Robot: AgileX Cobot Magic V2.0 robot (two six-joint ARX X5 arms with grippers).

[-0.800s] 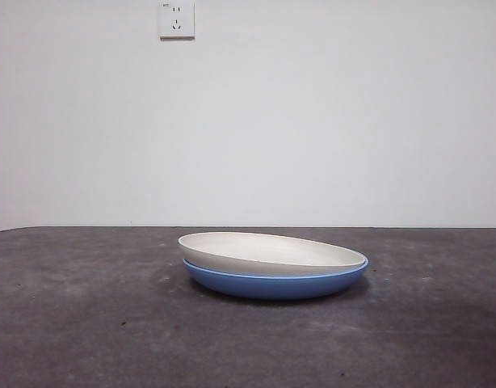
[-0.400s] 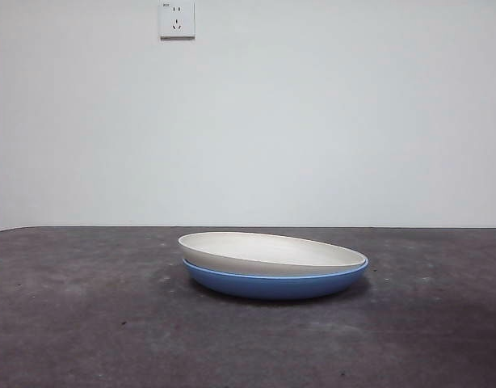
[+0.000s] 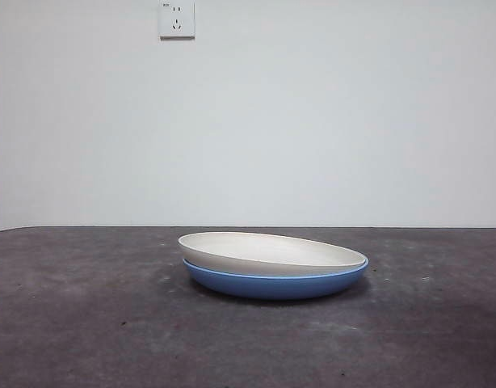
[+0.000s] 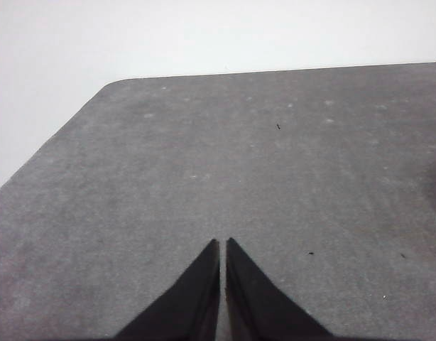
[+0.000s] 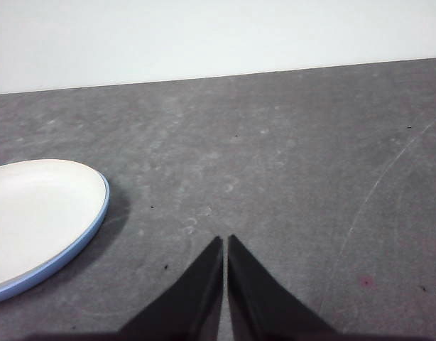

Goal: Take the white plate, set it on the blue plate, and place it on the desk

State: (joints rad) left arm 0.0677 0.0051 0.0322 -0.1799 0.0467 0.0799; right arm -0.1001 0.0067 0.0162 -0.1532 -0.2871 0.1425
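Observation:
The white plate [image 3: 268, 251] rests nested in the blue plate [image 3: 272, 286] at the middle of the desk [image 3: 86, 323], its left rim sitting slightly higher than the right. In the right wrist view the white plate [image 5: 33, 213] shows with the blue plate's rim [image 5: 76, 249] around it. My right gripper [image 5: 225, 245] hangs shut above bare desk, apart from the plates, holding nothing. My left gripper [image 4: 222, 247] is shut too, over bare desk, with no plate in its view. Neither arm appears in the front view.
A white wall stands behind the desk, with a power socket [image 3: 176, 18] high up. The desk's rounded corner and side edge [image 4: 83, 110] lie well away from the left gripper.

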